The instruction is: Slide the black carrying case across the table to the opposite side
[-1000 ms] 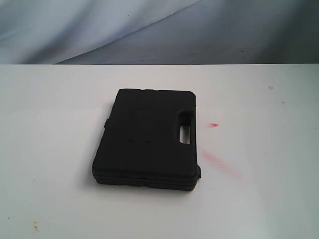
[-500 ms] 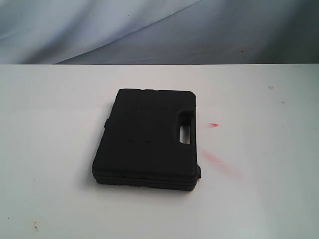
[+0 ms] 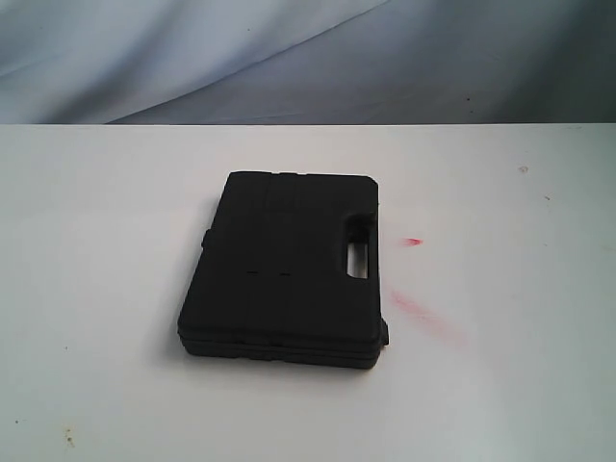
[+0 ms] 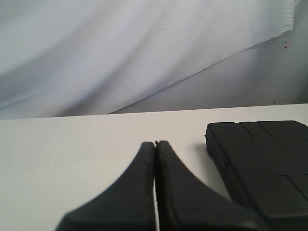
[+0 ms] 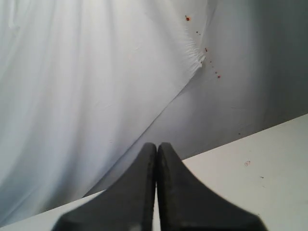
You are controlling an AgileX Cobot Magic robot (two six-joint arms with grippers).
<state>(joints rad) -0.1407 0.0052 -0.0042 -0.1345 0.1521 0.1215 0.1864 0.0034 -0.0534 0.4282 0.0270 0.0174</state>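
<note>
The black carrying case (image 3: 286,269) lies flat near the middle of the white table (image 3: 96,241), its handle cutout (image 3: 360,250) on its right side. No arm shows in the exterior view. In the left wrist view my left gripper (image 4: 155,143) is shut with nothing in it, well above the table, and the carrying case (image 4: 262,163) lies a short way to one side of it, not touching. My right gripper (image 5: 157,145) is shut and empty too, above the table (image 5: 269,163), facing the backdrop; the case is out of that view.
Red smear marks (image 3: 416,308) and a small red spot (image 3: 413,241) lie right of the case. A wrinkled white-grey cloth backdrop (image 3: 308,58) hangs behind the table's far edge. A few dark specks (image 3: 67,438) sit near the front left.
</note>
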